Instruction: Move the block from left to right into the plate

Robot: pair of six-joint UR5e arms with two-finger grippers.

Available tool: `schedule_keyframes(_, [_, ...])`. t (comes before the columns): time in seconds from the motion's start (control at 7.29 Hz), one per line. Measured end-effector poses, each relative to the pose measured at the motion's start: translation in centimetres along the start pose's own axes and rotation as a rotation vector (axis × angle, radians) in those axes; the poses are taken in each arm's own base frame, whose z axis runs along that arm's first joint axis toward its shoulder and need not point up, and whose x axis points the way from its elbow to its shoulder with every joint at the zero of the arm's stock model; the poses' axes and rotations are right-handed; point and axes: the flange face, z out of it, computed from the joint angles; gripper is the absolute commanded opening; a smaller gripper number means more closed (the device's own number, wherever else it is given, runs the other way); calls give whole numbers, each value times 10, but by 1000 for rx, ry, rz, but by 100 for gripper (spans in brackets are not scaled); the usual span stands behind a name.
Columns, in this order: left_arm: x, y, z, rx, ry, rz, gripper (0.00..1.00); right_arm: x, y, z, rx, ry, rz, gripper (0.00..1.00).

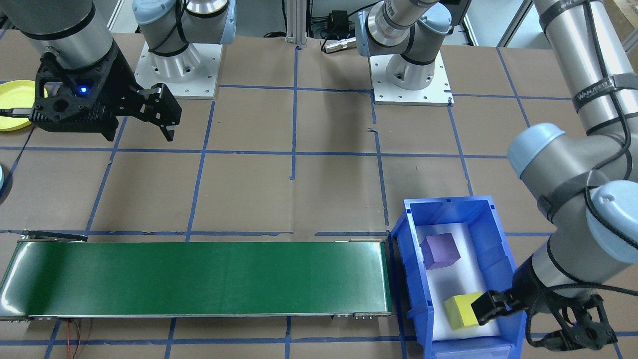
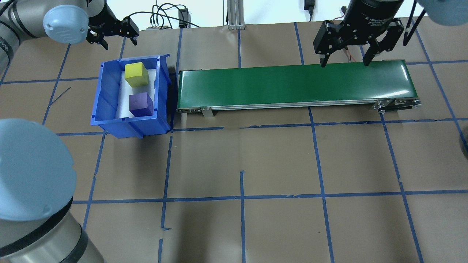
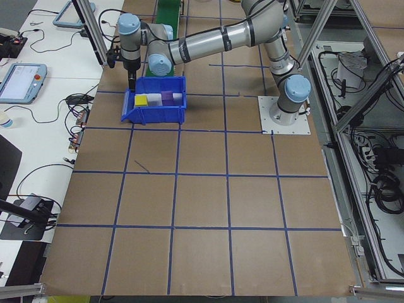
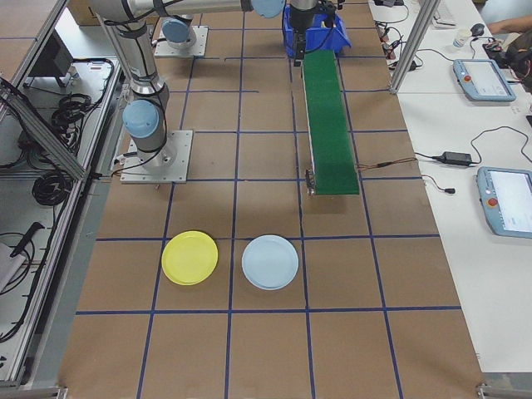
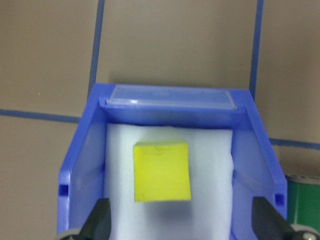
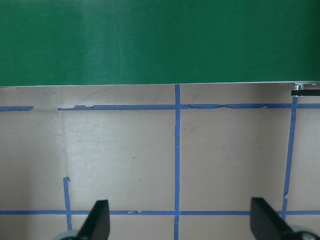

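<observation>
Left claw gapes empty over yellow block; right claw wide, empty at belt edge.

In the front-facing view the yellow plate is cut by the picture's left edge, and the right gripper hides part of it (the rim nearest the robot).

— What is on the counter?
— A blue bin, with a long green belt just beside it. Well apart from those lie a yellow plate and a light blue plate, side by side.
</observation>
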Motion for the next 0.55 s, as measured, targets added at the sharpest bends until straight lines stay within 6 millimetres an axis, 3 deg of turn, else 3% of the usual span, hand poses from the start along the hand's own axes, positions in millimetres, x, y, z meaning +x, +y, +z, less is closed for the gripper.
schedule_keyframes(0.27, [-6,-14,47,-17,-4,-4,100,0,0,0,0,0,0,100])
schedule_keyframes(0.55, [-5,-11,78,-53,-3,-14,100,0,0,0,0,0,0,100])
